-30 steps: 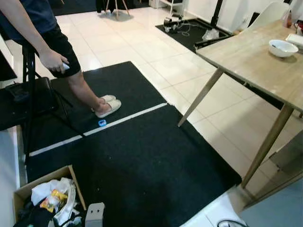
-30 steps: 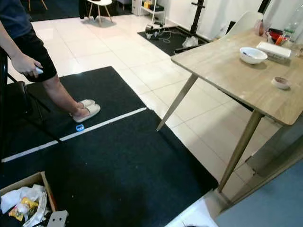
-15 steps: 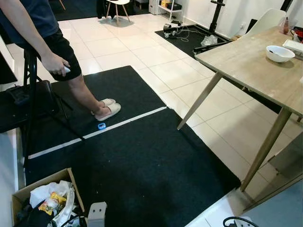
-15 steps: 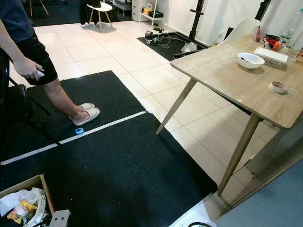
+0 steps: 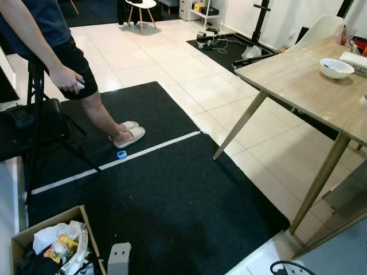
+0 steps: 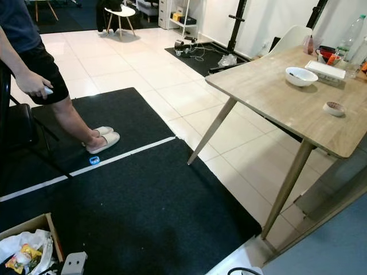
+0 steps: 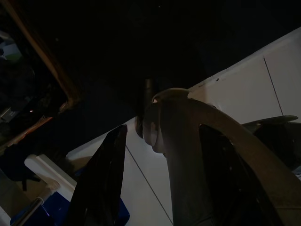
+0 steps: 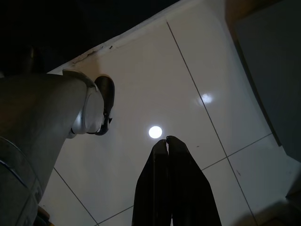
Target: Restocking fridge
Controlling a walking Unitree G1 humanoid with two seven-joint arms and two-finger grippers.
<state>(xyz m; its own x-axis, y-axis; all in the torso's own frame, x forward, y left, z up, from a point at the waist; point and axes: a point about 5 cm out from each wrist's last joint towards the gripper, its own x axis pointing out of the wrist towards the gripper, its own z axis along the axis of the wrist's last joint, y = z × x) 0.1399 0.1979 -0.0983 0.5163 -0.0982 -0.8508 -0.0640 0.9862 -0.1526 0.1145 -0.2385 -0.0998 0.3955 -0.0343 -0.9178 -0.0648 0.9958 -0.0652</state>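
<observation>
Both arms are just hanging idle. The right gripper (image 8: 167, 143) is pointing down at white floor tile (image 8: 188, 84) with its two fingers pressed together, holding nothing. The left gripper (image 7: 160, 179) is hanging over the dark mat (image 5: 172, 195) edge, fingers spread apart and empty, and the cardboard box (image 5: 49, 220) stuffed with bags and packets is sitting right off to that gripper's outer side. Well ahead of both grippers a person (image 5: 57, 51) is standing on the mat in pale slippers (image 5: 129, 136), gripping a small white object. Off past the right gripper's side, a wooden table (image 6: 287, 103) is carrying a white bowl (image 6: 301, 75).
</observation>
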